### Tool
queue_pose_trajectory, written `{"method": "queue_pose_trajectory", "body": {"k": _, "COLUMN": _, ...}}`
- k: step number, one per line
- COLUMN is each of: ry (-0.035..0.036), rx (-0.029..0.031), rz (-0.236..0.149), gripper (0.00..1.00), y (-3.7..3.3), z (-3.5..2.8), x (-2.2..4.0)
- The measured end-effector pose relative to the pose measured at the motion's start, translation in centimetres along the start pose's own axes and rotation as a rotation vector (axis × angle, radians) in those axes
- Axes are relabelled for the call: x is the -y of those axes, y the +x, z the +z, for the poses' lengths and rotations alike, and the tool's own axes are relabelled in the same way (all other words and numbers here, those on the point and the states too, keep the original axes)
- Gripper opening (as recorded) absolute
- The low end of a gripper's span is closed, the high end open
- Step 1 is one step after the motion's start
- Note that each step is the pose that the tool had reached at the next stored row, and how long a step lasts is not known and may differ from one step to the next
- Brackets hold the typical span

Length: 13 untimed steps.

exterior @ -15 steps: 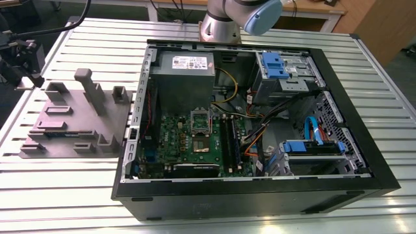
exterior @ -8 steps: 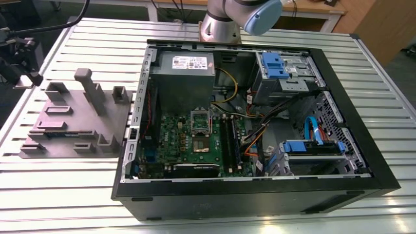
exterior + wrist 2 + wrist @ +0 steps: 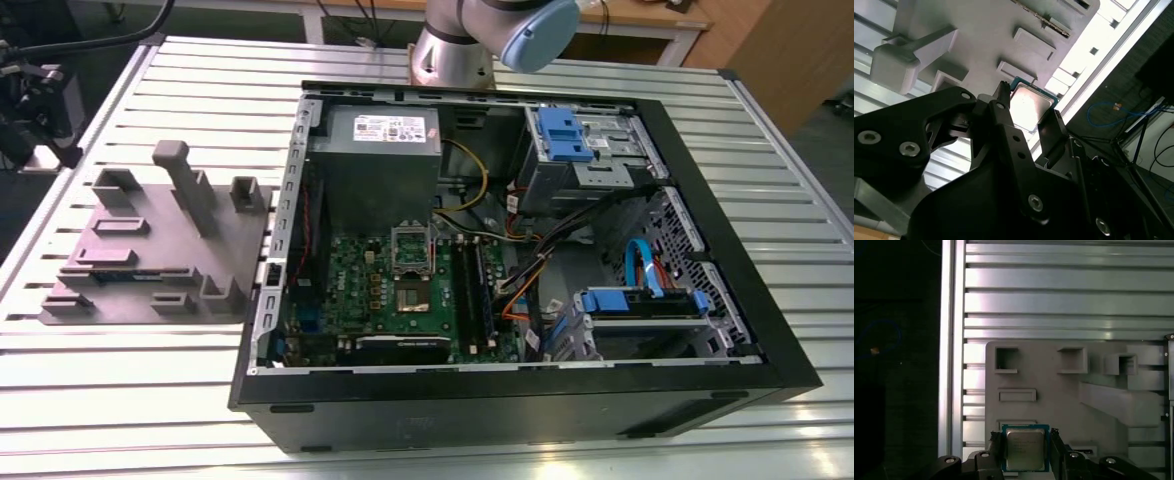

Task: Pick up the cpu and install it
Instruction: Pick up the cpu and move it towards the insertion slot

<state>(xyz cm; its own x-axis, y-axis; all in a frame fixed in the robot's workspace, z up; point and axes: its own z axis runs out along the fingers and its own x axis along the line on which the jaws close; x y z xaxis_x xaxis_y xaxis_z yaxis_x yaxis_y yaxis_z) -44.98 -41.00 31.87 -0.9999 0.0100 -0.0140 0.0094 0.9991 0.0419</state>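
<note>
One cpu [image 3: 1025,450]. One gripper [image 3: 1025,435], two fingers [image 3: 996,447]. One grey parts fixture [image 3: 160,240]. One open computer case [image 3: 534,395]: one green motherboard [image 3: 360,290], one power supply [image 3: 380,165] inside. One robot arm [image 3: 461,45].

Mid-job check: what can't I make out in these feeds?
- Underside of the small square silver-topped cpu, held in the black claw: faces away in both wrist views.
- Silver socket on the green motherboard: pins too small in the exterior view.
- Grey fixture tray: claw covers part in the first wrist view.
- Silver robot arm: cut off by the exterior view's top edge.
</note>
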Motion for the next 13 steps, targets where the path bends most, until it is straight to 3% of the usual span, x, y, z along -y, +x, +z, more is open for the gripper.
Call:
{"method": "queue_pose_trajectory", "body": {"k": 8, "ry": 0.0, "rx": 0.0001, "rz": 0.0, "gripper": 0.47, "y": -0.03, "z": -1.74, "x": -0.07}}
{"method": "queue_pose_trajectory", "body": {"k": 13, "ry": 0.0003, "rx": 0.0001, "rz": 0.0, "gripper": 0.47, "y": -0.05, "z": -3.22, "x": -0.13}}
